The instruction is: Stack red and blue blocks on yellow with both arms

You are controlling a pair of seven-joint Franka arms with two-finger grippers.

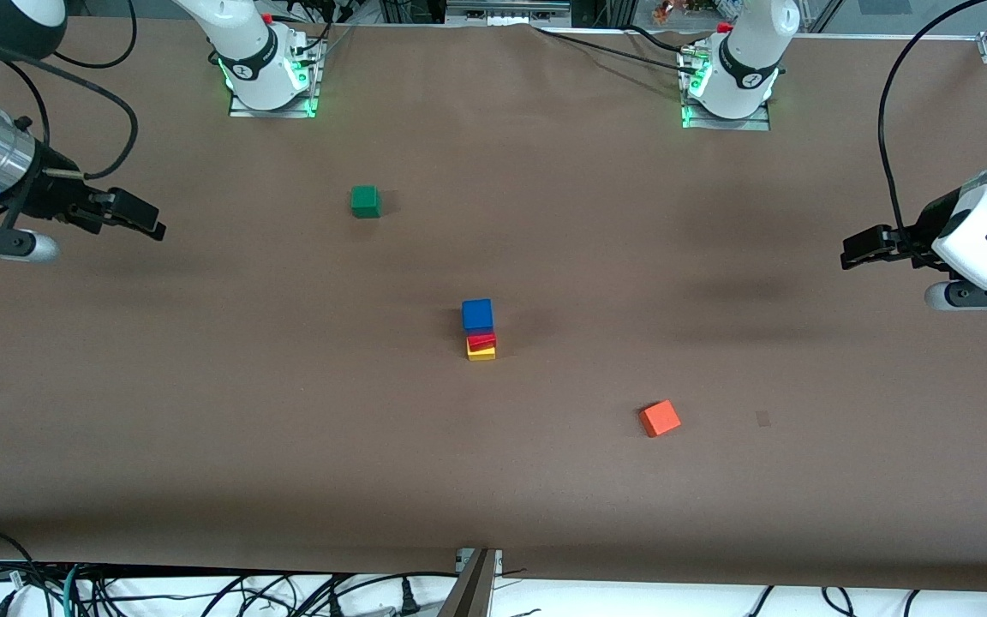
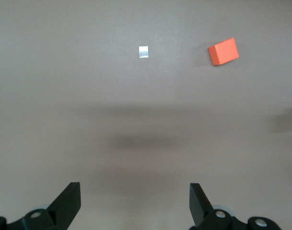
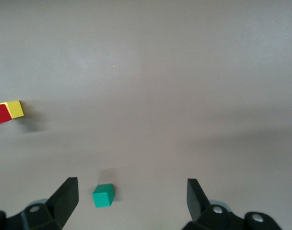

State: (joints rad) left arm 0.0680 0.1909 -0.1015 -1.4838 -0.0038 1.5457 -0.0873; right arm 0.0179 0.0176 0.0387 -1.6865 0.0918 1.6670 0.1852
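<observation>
Three cubes stacked mid-table: yellow cube [image 1: 481,352] bottom, red cube [image 1: 482,341], blue cube [image 1: 477,314] top | green cube, orange cube around | left gripper [image 1: 855,250], right gripper [image 1: 140,216] over table ends, jaws spread, empty

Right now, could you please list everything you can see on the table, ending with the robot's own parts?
blue block: one, bright blue, top of the stack mid-table.
red block: one, deep red, under the blue, on the yellow.
yellow block: one, yellow, bottom of the stack.
green cube: one, green, farther from the front camera than the stack.
orange cube: one, orange, nearer, toward the left arm's end.
table: one, brown.
left gripper: black, open, waiting over its end.
right gripper: black, open, moving over its end.
</observation>
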